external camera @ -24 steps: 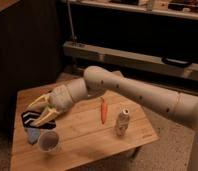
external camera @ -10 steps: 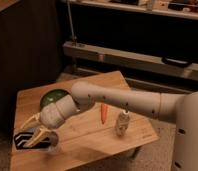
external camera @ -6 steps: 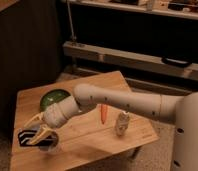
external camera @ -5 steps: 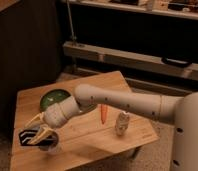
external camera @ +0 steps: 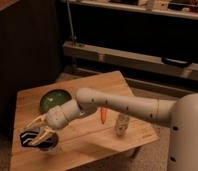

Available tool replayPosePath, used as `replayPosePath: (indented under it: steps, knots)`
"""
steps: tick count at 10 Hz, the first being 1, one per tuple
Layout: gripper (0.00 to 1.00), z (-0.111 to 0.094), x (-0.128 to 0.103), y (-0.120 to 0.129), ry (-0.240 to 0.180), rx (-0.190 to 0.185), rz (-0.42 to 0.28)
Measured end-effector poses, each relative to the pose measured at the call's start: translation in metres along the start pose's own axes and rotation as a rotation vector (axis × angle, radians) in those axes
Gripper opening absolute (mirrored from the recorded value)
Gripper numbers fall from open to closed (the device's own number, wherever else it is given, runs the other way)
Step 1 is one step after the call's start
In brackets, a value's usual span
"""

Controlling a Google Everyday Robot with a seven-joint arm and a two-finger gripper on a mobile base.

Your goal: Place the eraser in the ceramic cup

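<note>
The ceramic cup [external camera: 50,145] is seen near the front left corner of the tabletop [external camera: 87,145], largely covered by the pincer and the block it carries; only part of its rim and wall shows beneath them, and what lies inside it cannot be told. The green plate [external camera: 54,99] lies behind the cup, toward the back left of the tabletop, and nothing is seen resting on it.

The eraser [external camera: 30,137] is held in the pincer [external camera: 38,134], just over the left side of the cup and partly overhanging its rim. Its long axis runs roughly level, from left to right across the view, with the striped face turned toward the camera. Whether it touches the cup cannot be told.

The pincer is seen at the end of the pale arm [external camera: 122,104], which reaches in from the right and bends down to the left over the tabletop. Its pale fingers [external camera: 36,121] are closed around the eraser, one behind the block and one across its front, with the block lying between them and jutting out to the left.

A carrot [external camera: 103,114] lies near the middle of the tabletop, partly behind the arm, and a slim pale bottle [external camera: 122,124] stands just to its right.
</note>
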Motion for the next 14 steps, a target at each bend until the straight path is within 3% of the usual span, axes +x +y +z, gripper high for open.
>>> replayPosePath:
  steps: [6, 10, 14]
  knots:
    - [0.78, 0.0020, 0.0013, 0.0042, -0.019, -0.014, -0.015]
    - [0.80, 0.0051, 0.0006, 0.0044, -0.002, -0.033, -0.021]
    - [0.80, 0.0029, 0.0084, 0.0039, 0.015, -0.006, 0.029]
